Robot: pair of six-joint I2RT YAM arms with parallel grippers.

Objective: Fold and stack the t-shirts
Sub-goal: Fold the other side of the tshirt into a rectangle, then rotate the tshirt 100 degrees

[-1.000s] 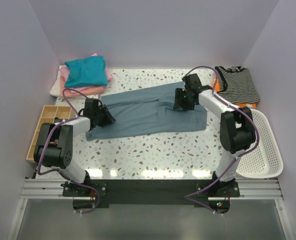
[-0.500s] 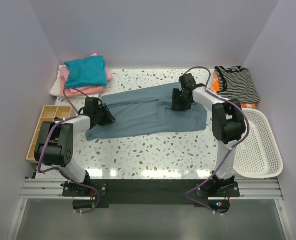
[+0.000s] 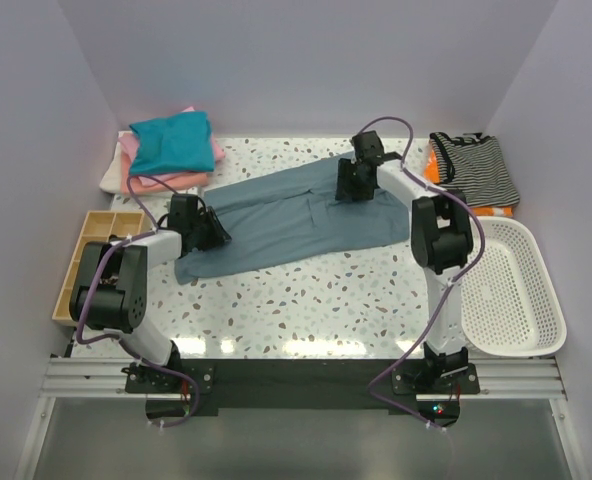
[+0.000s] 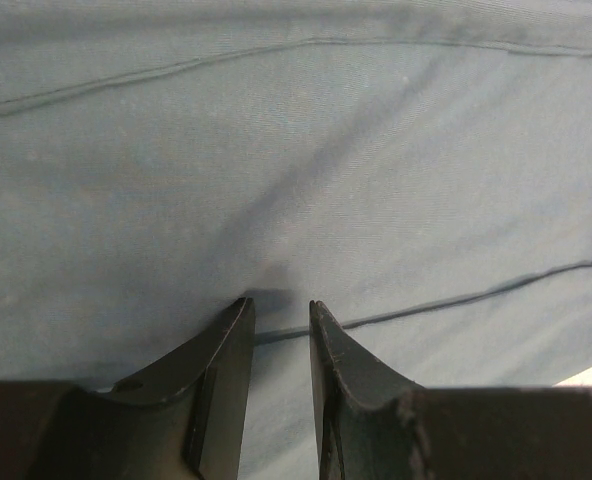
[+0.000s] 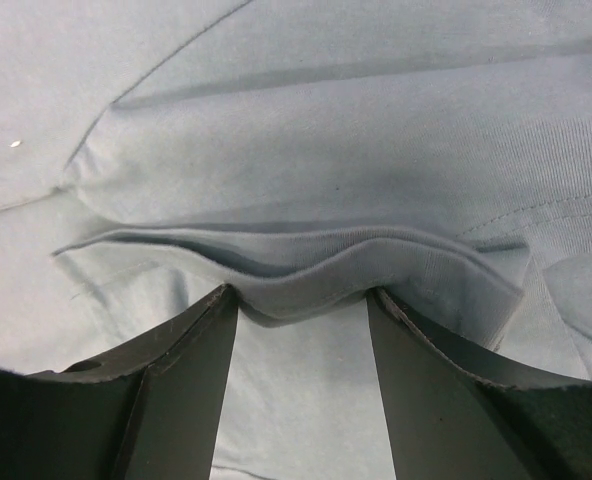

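Slate-blue t-shirt [image 3: 276, 220] lies under both part-open tools. The left gripper [image 4: 281, 305] has its two dark fingers drawn close together on a seam of the cloth, which puckers toward the tips. It is part open at the shirt's left end, near the left edge of the terrazzo table [image 3: 306, 300]. The right gripper [image 5: 301, 292] has its fingers wider apart, and a folded hem of several layers bunches up between them. It too is part open on the shirt, at the far right part, close to the table's far edge.

Between the two grippers the shirt lies spread in a long slanted band across the middle of the table, running from near left to far right.

At the far left corner a folded teal t-shirt [image 3: 171, 140] lies on a pink t-shirt [image 3: 166, 181], with a white t-shirt [image 3: 111, 176] showing at the stack's left side. At the far right corner a striped garment [image 3: 476, 165] rests on something orange [image 3: 433, 172]. A white basket [image 3: 516, 300] sits along the right edge. A wooden compartment tray [image 3: 91, 255] sits beside the left edge.
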